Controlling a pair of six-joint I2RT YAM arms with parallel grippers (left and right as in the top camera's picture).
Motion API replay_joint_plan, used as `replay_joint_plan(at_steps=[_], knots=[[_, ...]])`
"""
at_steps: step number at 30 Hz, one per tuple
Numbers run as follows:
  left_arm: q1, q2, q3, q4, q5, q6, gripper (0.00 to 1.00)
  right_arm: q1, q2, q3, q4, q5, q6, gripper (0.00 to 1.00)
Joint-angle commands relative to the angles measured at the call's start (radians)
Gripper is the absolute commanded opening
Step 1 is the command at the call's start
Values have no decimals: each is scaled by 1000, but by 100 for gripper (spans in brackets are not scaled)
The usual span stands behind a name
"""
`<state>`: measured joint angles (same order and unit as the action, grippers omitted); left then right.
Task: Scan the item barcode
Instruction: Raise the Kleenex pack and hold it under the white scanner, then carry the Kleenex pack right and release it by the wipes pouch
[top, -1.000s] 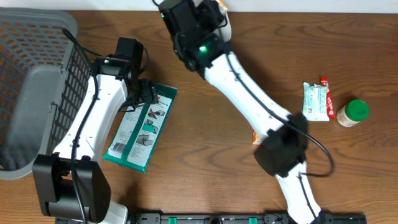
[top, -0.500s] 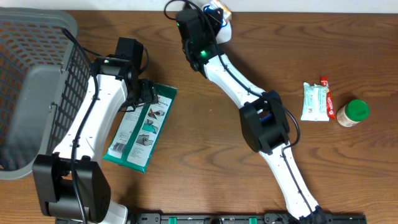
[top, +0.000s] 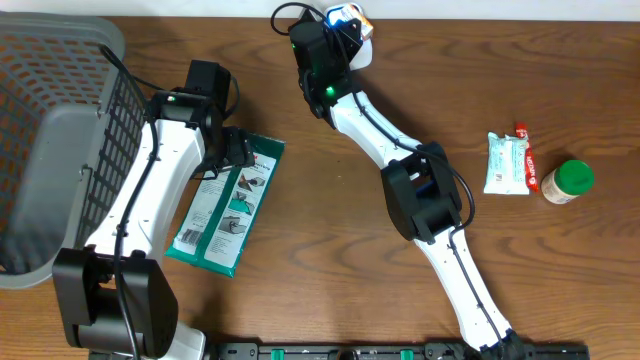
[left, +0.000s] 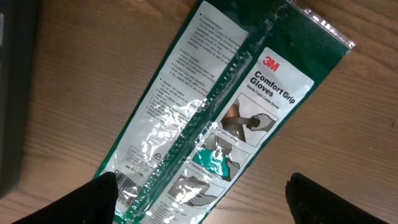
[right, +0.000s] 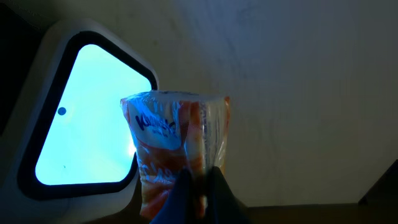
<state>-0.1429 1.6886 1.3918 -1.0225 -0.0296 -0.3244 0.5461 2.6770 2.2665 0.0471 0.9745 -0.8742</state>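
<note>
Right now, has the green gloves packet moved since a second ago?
No. The gloves packet lies in the same spot on the table, with the same slant, just right of the basket.

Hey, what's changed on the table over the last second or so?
The right gripper, shut on the orange packet, came down toward the scanner and now holds the packet before its lit window. The left gripper stayed open above the gloves pack; pack and green-lidded jar did not move.
</note>
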Motion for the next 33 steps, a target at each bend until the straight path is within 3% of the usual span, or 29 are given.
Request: replay_joint_plan(at_steps=[1, 7, 12, 16, 20, 26, 33], knots=[[2, -3, 14, -5, -9, 2, 87, 2, -2, 8, -48, -45, 34, 1], [2, -3, 14, -5, -9, 2, 87, -9, -3, 9, -108, -107, 261, 1], [2, -3, 14, -5, -9, 2, 87, -10, -54, 11, -72, -39, 251, 1], [2, -3, 14, -5, -9, 2, 87, 2, -176, 11, -205, -41, 281, 1], [2, -3, 14, -5, -9, 2, 87, 16, -341, 11, -506, -98, 434, 1], [2, -3, 14, -5, -9, 2, 87, -8, -567, 11, -1030, -378, 719, 1], [2, -3, 14, -5, -9, 2, 87, -135, -673, 11, -1466, -846, 758, 1]])
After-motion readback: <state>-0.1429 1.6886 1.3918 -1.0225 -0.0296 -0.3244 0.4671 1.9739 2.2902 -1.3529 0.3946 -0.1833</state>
